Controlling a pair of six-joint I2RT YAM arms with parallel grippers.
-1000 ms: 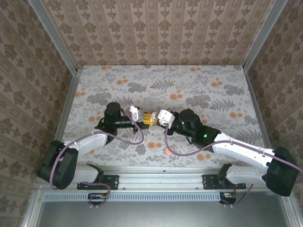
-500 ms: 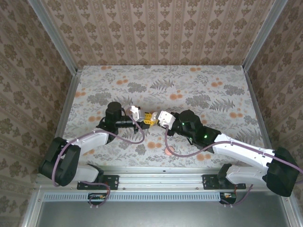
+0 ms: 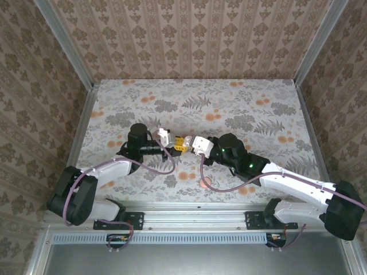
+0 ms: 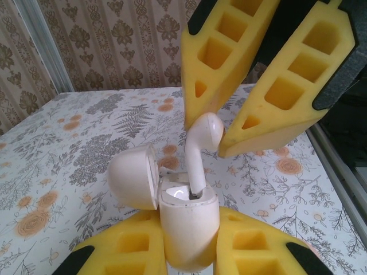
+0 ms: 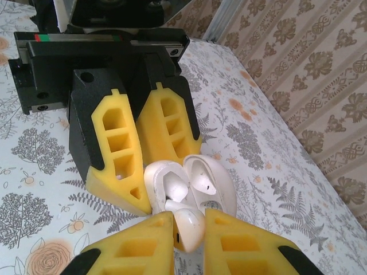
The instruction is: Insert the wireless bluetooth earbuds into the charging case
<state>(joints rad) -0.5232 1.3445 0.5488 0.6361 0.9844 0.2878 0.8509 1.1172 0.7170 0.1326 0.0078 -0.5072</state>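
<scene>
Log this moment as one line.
left gripper: shut on charging case, lid open | right gripper: shut on earbud | stem tip at case slot, not seated

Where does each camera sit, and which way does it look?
Top external: above and behind the bases, facing down at the table; the left arm and right arm show whole.
Left wrist: on the left arm's wrist, facing out past its own left gripper, shut on the charging case.
Right wrist: on the right arm's wrist, facing out past its own right gripper, shut on the earbud.
Shared: both wrist views show the earbud's stem at the open case.
</scene>
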